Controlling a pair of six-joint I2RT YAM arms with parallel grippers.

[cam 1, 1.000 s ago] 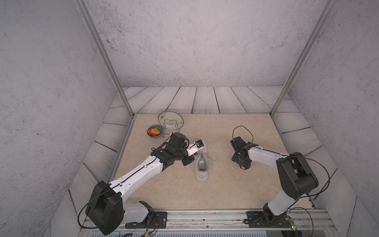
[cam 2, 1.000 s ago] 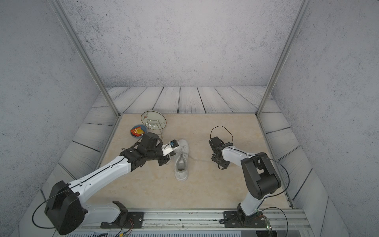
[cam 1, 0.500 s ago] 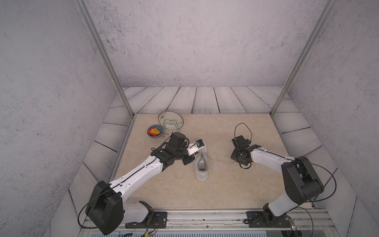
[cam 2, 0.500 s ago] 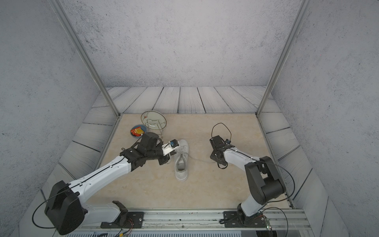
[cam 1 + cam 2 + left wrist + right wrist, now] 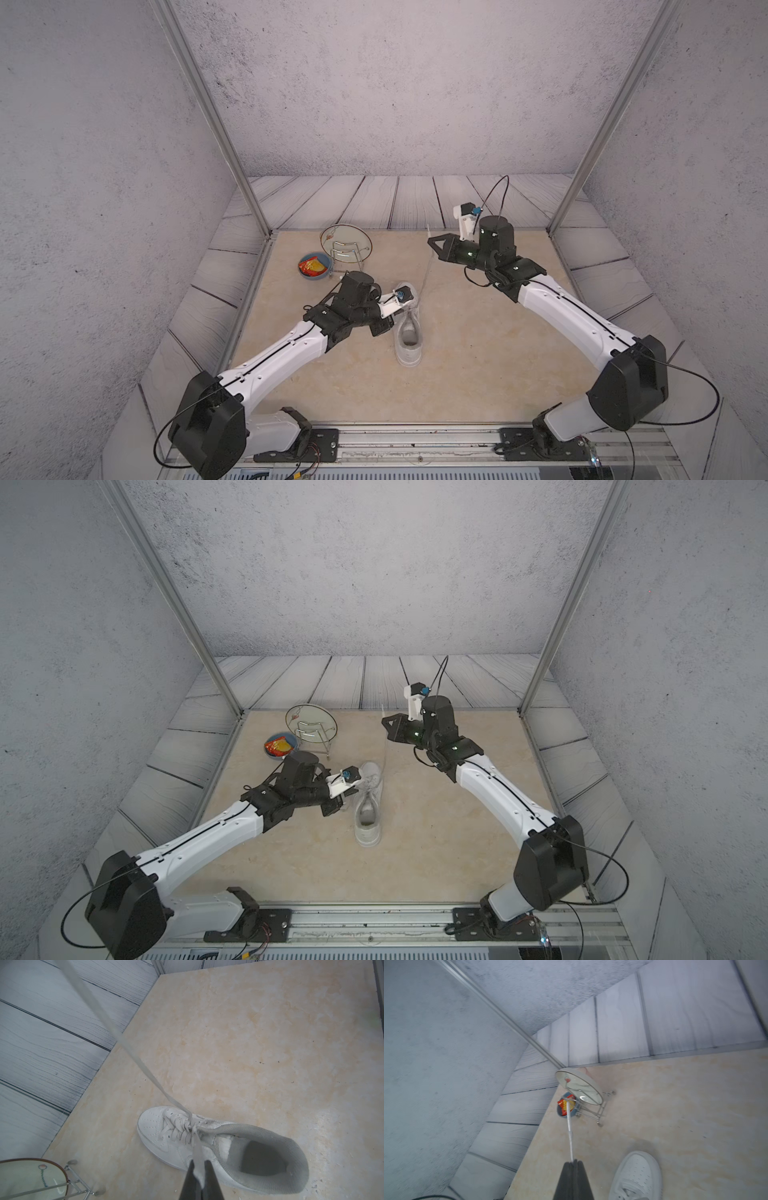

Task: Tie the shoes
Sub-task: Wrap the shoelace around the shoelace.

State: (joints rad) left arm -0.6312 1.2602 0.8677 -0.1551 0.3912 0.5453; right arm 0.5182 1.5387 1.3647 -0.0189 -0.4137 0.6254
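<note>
A blue bowl (image 5: pixel 316 279) sits at the far left of the beige table (image 5: pixel 478 353) and holds one red and orange snack packet (image 5: pixel 311 266). Just beside it, to the right and a little farther back, a wire rack (image 5: pixel 591 1114) holds one pale plate (image 5: pixel 345 243) standing on its edge.

The white shoe (image 5: pixel 409 332) lies near the middle of the table in both top views, toe pointing far and heel near. Its grey-lined opening faces up and nothing is visible inside it.

The left claw (image 5: pixel 198 1164) is just left of the shoe, clamped on one lace (image 5: pixel 197 1147) that runs up from the knot of crossings. The right claw (image 5: pixel 573 1162) is raised on the far right side of the shoe, well apart from it. Its jaws are pressed together on the other lace (image 5: pixel 424 274), which stretches in a straight line from the shoe, with a short tail poking out past the tips.

Counted: one shoe, two lace ends, one bowl, one packet, one plate, one rack, two arms.
</note>
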